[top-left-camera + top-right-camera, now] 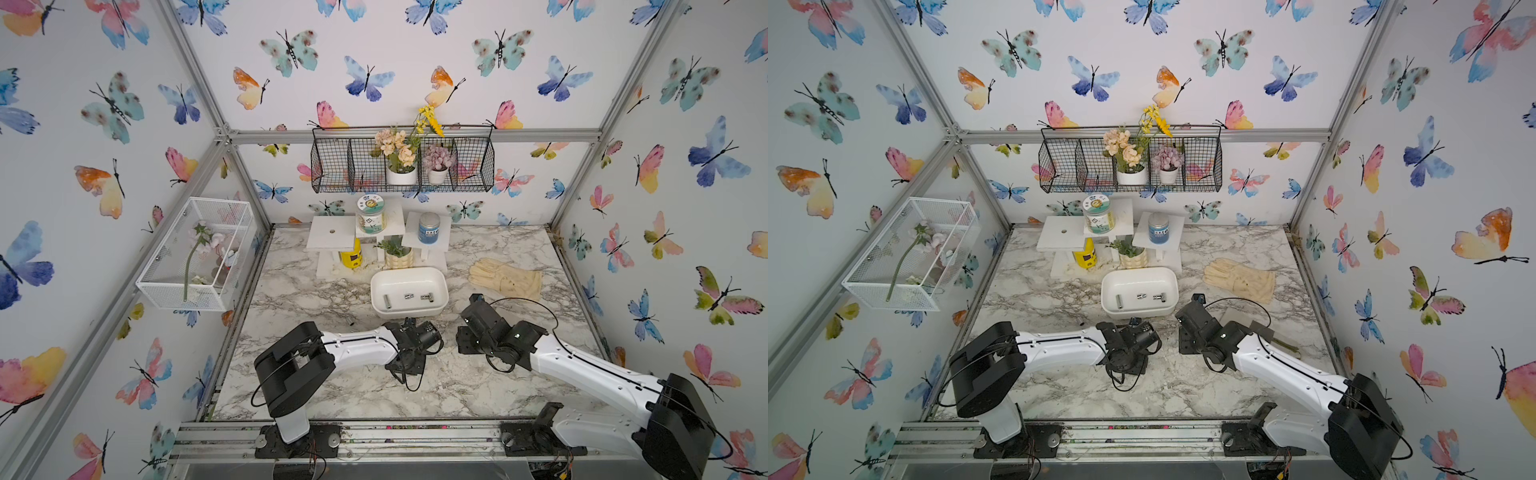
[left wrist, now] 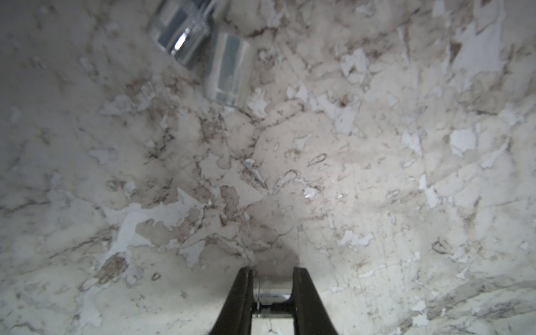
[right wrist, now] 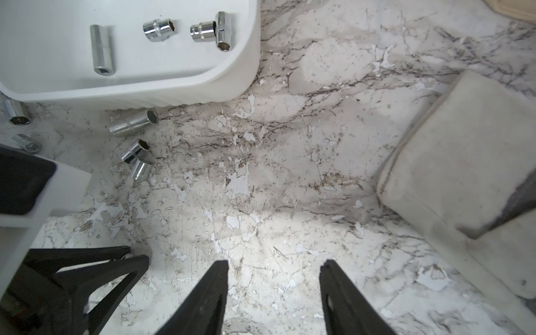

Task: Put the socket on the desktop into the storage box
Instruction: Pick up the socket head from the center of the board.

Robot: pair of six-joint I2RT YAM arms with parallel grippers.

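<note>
My left gripper [image 2: 272, 271] is shut on a small chrome socket [image 2: 272, 295], held low over the marble desktop [image 2: 377, 174]. Two more sockets [image 2: 229, 68] lie just ahead of it. In the right wrist view, several loose sockets [image 3: 134, 125] lie on the desktop beside the white storage box [image 3: 203, 87]. Several sockets [image 3: 159, 29] lie inside the box. In both top views the storage box [image 1: 440, 307] [image 1: 1169, 307] sits mid-table just beyond both wrists. My right gripper [image 3: 275, 262] is open and empty above bare desktop, right of the left gripper.
A cream glove [image 1: 507, 278] lies at the back right. A pale padded piece [image 3: 464, 159] sits close to the right arm. A white stand with jars and a small plant [image 1: 378, 232] is behind the box. Several sockets lie in front and to the left of the box.
</note>
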